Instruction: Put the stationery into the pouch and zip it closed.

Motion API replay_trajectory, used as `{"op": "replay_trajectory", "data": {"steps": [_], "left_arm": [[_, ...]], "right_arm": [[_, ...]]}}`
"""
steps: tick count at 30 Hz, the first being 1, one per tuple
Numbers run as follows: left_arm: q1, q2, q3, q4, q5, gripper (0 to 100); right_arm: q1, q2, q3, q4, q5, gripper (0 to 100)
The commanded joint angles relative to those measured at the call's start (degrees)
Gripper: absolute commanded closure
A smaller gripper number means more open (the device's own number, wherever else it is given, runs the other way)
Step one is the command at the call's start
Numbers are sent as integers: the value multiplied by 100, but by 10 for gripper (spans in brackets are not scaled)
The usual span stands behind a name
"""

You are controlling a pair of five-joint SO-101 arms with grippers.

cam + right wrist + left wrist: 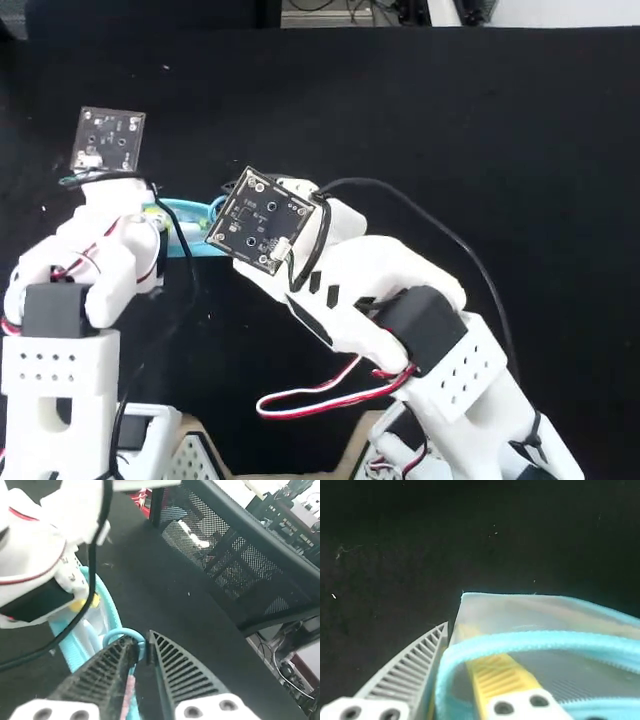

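Looking down over the table (480,130), I find the pouch (192,248) lying on the black cloth between my two arms, most of it hidden under their wrists. The left arm (90,265) meets one end of the pouch and the right arm (400,300) meets the opposite end.

From the left wrist, the pouch (535,615) shows a pale, see-through wall edged with a light-blue trim (530,640). My left gripper (451,635) straddles that trim at the pouch's corner. Its yellow finger (495,677) sits inside the pouch's mouth, and its grey ribbed finger (415,665) lies outside, against the pouch's side. The two are pinched together on the trim, and the mouth gapes open at this end. Whatever lies inside the pouch is too blurred through the wall for me to name.

From the right wrist, my right gripper (144,641) is at the pouch's other end. Its two dark ribbed fingers are pressed almost together, nipping the small blue loop (120,632) of the zip pull. The pouch (107,612) runs away from that loop towards the left arm's wrist, where a spot of yellow shows at its rim. A thin pink strand (128,692) hangs just beside the loop, along one dark finger; I cannot tell what it is. A black mesh-backed chair (235,555) stands well apart from the pouch, past the table's edge.
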Motion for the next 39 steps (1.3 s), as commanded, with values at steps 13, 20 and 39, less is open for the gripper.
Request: {"op": "replay_trajectory", "data": {"steps": [13, 20, 39], "left_arm": [[-655, -3262, 1622, -1204, 879, 777], [-690, -4721, 2343, -1802, 1284, 775], [-699, -5266, 2360, -2251, 1407, 772]], "right_arm": [[290, 4, -356, 220, -26, 988], [281, 4, -277, 211, -44, 988], [281, 4, -154, 185, -62, 988]]}}
